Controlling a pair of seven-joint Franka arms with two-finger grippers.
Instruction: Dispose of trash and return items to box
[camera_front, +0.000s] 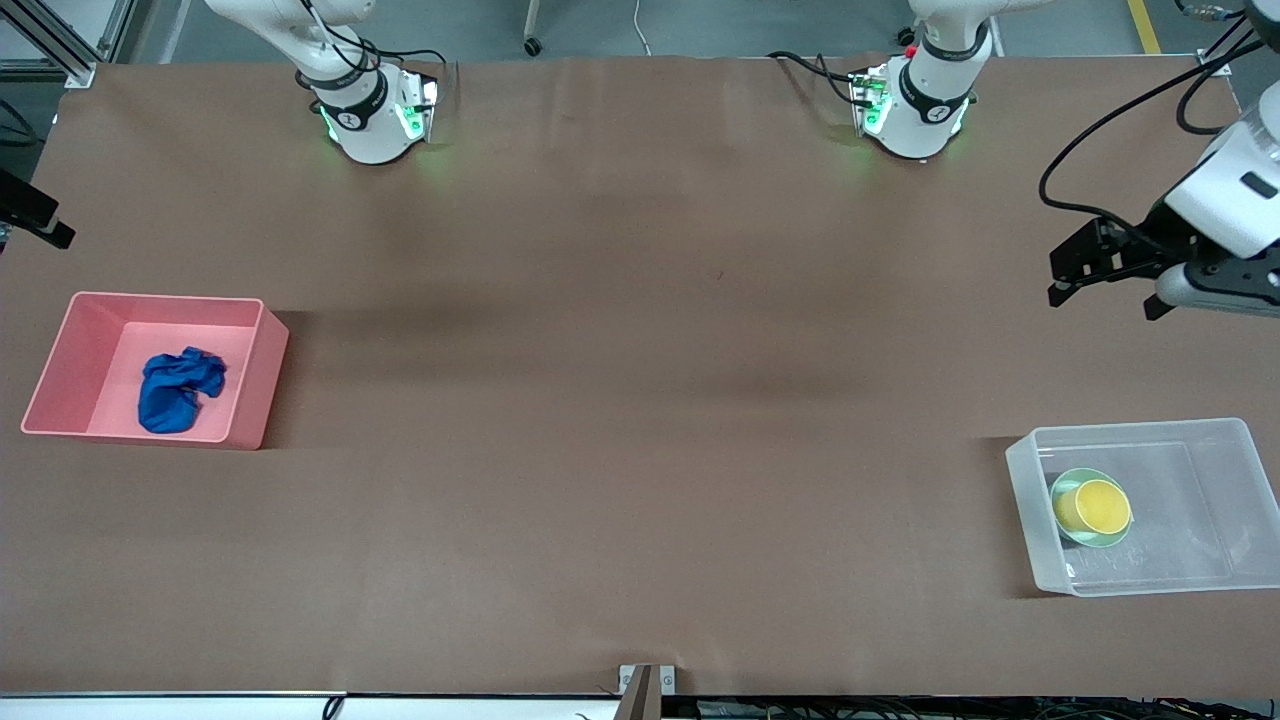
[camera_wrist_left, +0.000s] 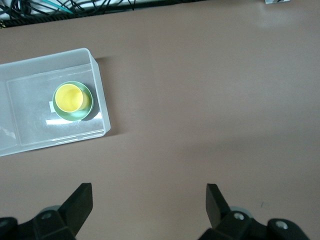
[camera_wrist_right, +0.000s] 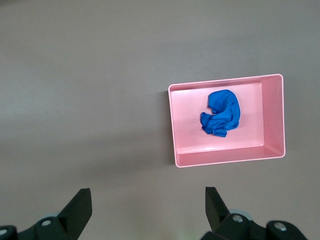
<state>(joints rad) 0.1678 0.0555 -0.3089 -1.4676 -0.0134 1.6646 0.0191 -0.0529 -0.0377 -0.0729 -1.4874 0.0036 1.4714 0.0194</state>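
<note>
The deep-blue wad of trash (camera_front: 180, 389) lies in the pink bin (camera_front: 255, 375) at the right arm's end of the table; it also shows in the right wrist view (camera_wrist_right: 221, 119). The yellow cup (camera_front: 1092, 506) stands in the mint-green bowl (camera_front: 1110, 541) inside the clear box (camera_front: 1030, 505) at the left arm's end, and the cup shows in the left wrist view (camera_wrist_left: 69, 97). My left gripper (camera_front: 1105, 298) hangs open and empty above the table beside the box (camera_wrist_left: 97, 92). My right gripper (camera_wrist_right: 148, 200) is open and empty above the table beside the pink bin (camera_wrist_right: 175, 125).
Brown paper covers the table (camera_front: 640, 400). The two arm bases (camera_front: 370, 110) stand along the edge farthest from the front camera. A small metal bracket (camera_front: 646, 680) sits at the table edge nearest that camera.
</note>
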